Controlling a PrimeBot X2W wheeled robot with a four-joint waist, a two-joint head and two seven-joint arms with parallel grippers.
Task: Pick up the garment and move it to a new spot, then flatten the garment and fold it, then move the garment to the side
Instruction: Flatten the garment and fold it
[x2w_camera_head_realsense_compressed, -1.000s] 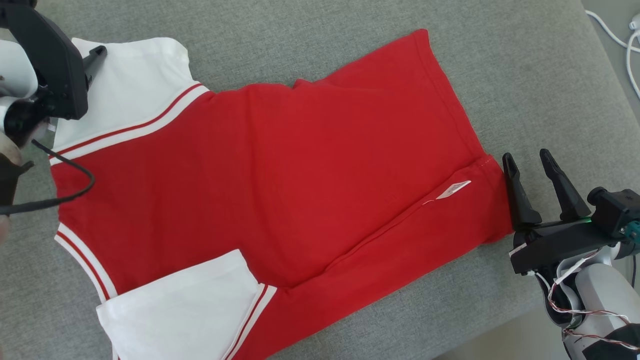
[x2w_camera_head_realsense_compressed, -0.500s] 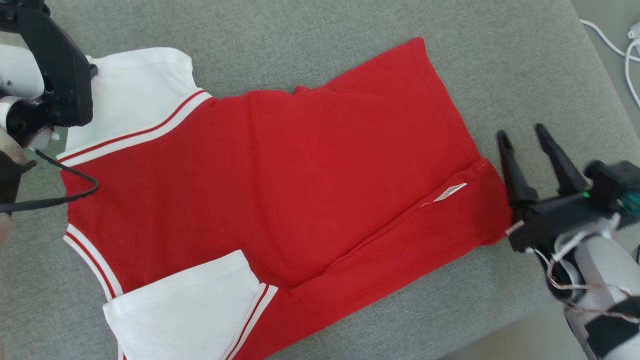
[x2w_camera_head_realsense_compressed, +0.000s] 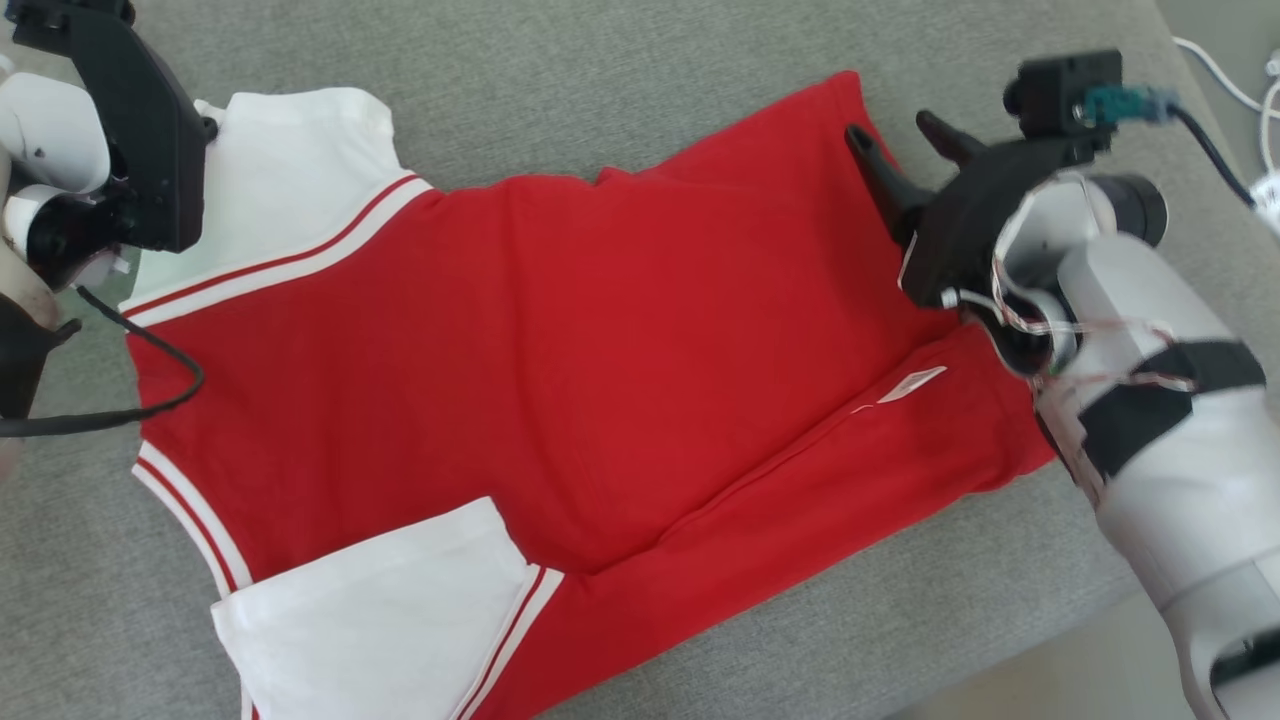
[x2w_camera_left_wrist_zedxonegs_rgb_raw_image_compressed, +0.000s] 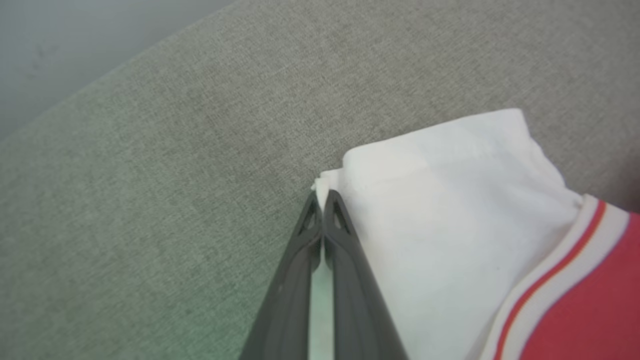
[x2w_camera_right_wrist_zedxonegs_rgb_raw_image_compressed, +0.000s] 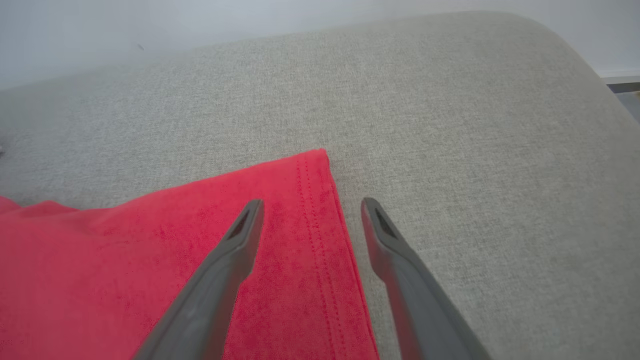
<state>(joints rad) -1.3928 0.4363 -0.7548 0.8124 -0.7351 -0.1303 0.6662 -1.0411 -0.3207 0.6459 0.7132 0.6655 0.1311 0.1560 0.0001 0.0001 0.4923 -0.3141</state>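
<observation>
The garment (x2w_camera_head_realsense_compressed: 600, 350) is a red shirt with white sleeves and red-and-white trim, lying partly folded on a grey cushion (x2w_camera_head_realsense_compressed: 620, 60). My left gripper (x2w_camera_head_realsense_compressed: 205, 125) is at the upper left, shut on the corner of the far white sleeve (x2w_camera_left_wrist_zedxonegs_rgb_raw_image_compressed: 450, 200). In the left wrist view its fingertips (x2w_camera_left_wrist_zedxonegs_rgb_raw_image_compressed: 320, 197) are pressed together with a bit of white cloth pinched between them. My right gripper (x2w_camera_head_realsense_compressed: 890, 130) stands open over the far corner of the red hem (x2w_camera_right_wrist_zedxonegs_rgb_raw_image_compressed: 320, 210). One finger is above the cloth, the other above the bare cushion (x2w_camera_right_wrist_zedxonegs_rgb_raw_image_compressed: 475, 150).
A black cable (x2w_camera_head_realsense_compressed: 150, 400) loops over the garment's left edge. White cables (x2w_camera_head_realsense_compressed: 1225, 75) lie beyond the cushion at the upper right. The cushion's front edge (x2w_camera_head_realsense_compressed: 1000, 650) runs across the lower right with pale floor (x2w_camera_head_realsense_compressed: 1050, 690) past it.
My left gripper has closed on the white sleeve corner. My right arm has swung from the near end of the hem up to its far corner, still open.
</observation>
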